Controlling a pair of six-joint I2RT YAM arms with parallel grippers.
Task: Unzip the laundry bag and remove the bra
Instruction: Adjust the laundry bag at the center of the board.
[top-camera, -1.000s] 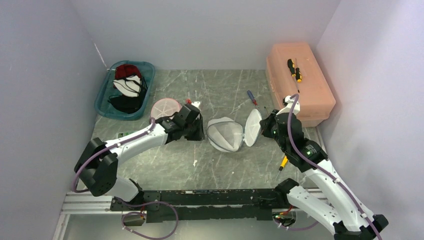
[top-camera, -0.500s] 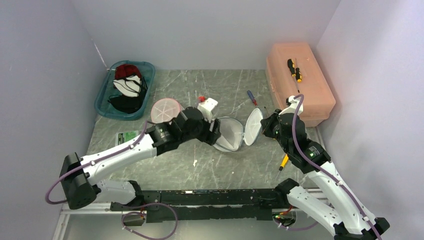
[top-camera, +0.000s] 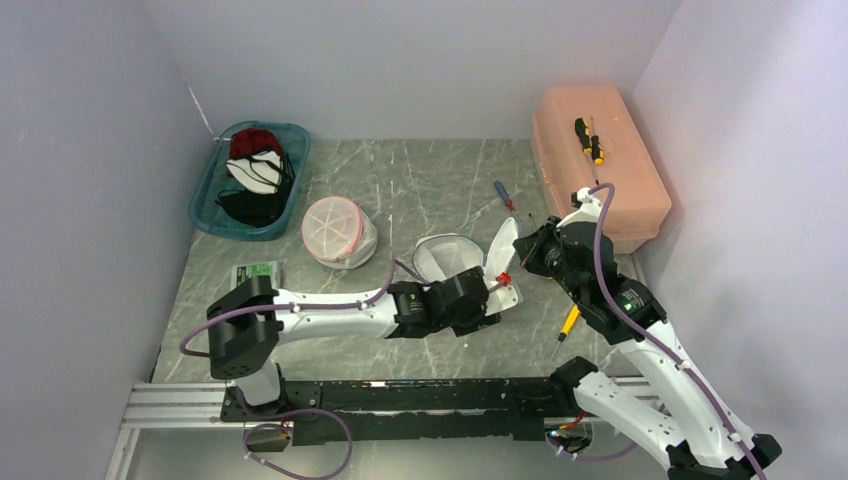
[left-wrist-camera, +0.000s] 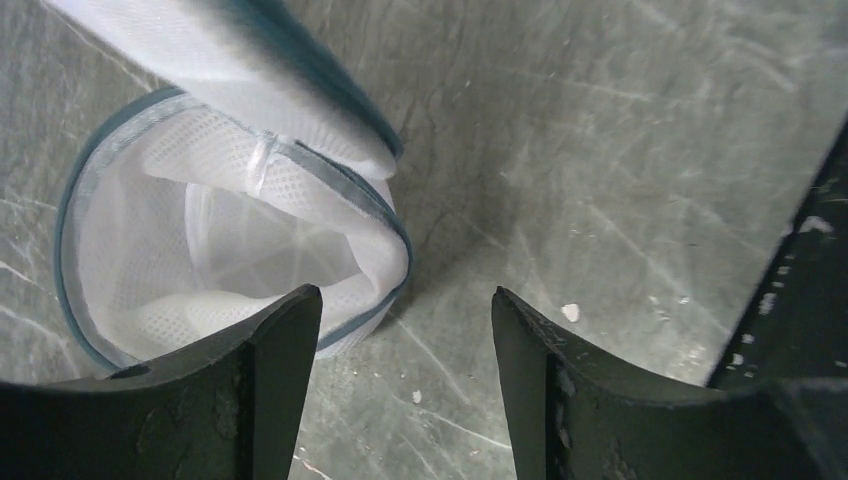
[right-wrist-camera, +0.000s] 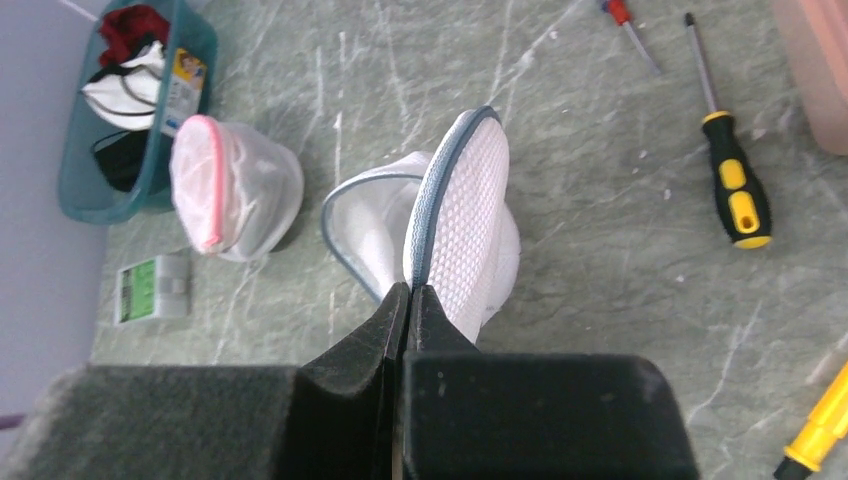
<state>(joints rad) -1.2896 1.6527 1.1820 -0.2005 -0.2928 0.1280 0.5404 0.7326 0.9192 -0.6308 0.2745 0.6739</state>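
Note:
The laundry bag (top-camera: 445, 258) is a white mesh dome with grey-blue trim, lying unzipped mid-table. Its round lid (top-camera: 505, 250) stands upright, and my right gripper (top-camera: 527, 252) is shut on the lid's rim; the wrist view shows the rim (right-wrist-camera: 430, 215) running into the closed tips (right-wrist-camera: 408, 290). My left gripper (top-camera: 497, 290) hangs open just in front of the bag, its fingers (left-wrist-camera: 270, 370) beside the opening (left-wrist-camera: 230, 240) with nothing between them. Inside I see only white mesh; the bra is not visible there.
A pink-trimmed mesh bag (top-camera: 338, 232) lies left of centre. The teal bin (top-camera: 296, 185) at back left holds red, white and black garments. A salmon toolbox (top-camera: 600, 175) stands at back right. Screwdrivers (top-camera: 503, 195) (right-wrist-camera: 735, 185) and a green pack (top-camera: 258, 272) lie about.
My left arm swung from the left side of the laundry bag round to its front and its jaws opened. The pink-trimmed bag now lies in full view. The right gripper kept holding the lid.

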